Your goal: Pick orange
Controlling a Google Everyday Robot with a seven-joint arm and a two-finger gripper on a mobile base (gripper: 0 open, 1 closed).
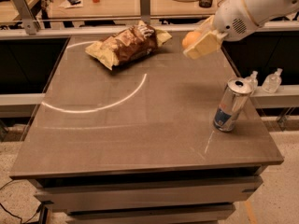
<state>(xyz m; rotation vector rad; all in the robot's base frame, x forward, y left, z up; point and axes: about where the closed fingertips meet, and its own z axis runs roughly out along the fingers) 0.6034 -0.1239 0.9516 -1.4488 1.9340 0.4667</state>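
Note:
The orange is a small round orange fruit held between the cream-coloured fingers of my gripper. The gripper is shut on it and holds it well above the grey table, over the table's far right part. The white arm reaches in from the upper right. Part of the orange is hidden behind the near finger.
A brown-and-yellow chip bag lies at the back middle of the table. A silver can stands upright near the right edge. A white arc is marked on the tabletop. Small clear bottles stand on a ledge to the right.

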